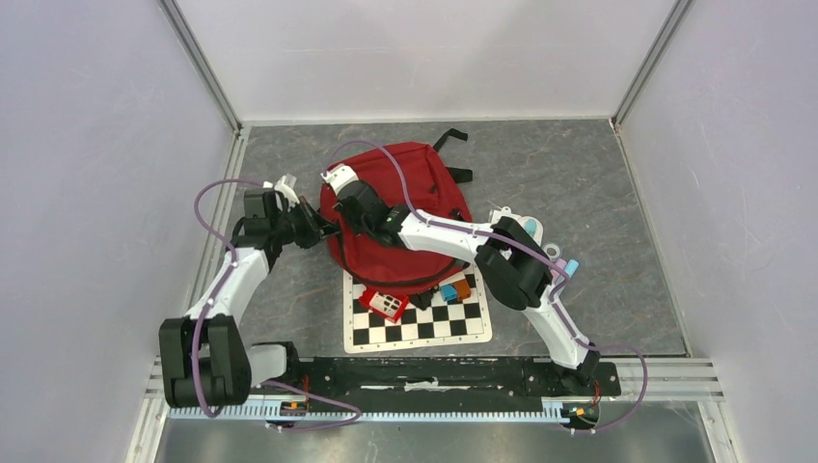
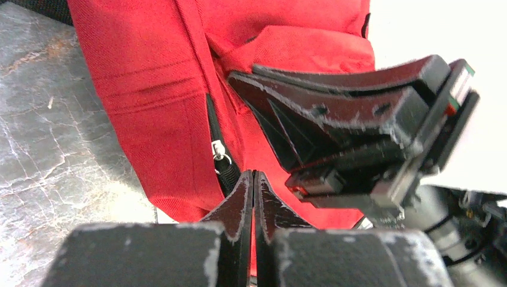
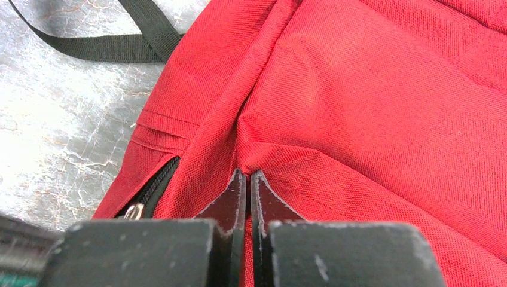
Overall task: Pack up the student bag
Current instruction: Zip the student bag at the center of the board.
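The student bag [image 1: 415,207], a red backpack, lies flat on the grey table, its near edge over a chessboard. My left gripper [image 1: 324,230] is at the bag's left edge. In the left wrist view it [image 2: 253,174] is shut, with the black zipper pull [image 2: 226,170] running into its tip. My right gripper [image 1: 340,204] is on the bag's left upper side. In the right wrist view it [image 3: 247,173] is shut on a pinched fold of red bag fabric [image 3: 359,107], next to the zipper [image 3: 156,184]. The right gripper's body [image 2: 359,119] shows close by in the left wrist view.
A black and white chessboard [image 1: 424,323] lies in front of the bag, with a red and white toy [image 1: 386,305] and blue and orange blocks [image 1: 457,287] on it. Small items [image 1: 561,258] lie at the bag's right. Black straps [image 1: 449,141] trail behind.
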Available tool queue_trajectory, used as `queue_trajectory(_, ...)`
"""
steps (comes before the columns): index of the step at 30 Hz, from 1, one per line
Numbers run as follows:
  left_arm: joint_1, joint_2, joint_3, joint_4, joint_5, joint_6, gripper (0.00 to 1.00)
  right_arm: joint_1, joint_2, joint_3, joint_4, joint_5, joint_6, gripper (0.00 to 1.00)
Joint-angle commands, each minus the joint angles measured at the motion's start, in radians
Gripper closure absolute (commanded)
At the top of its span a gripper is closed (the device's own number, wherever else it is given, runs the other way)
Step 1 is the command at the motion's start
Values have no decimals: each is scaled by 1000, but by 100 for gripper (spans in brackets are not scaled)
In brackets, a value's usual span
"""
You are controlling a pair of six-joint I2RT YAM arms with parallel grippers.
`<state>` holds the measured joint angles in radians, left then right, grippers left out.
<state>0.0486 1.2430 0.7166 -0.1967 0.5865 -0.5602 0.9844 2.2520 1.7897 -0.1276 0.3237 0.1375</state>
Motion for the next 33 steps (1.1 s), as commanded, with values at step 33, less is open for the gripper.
queue_trajectory(33,-386,-338,-180,-72,3,-112,98,-36,-9,62,72,-36,90,100)
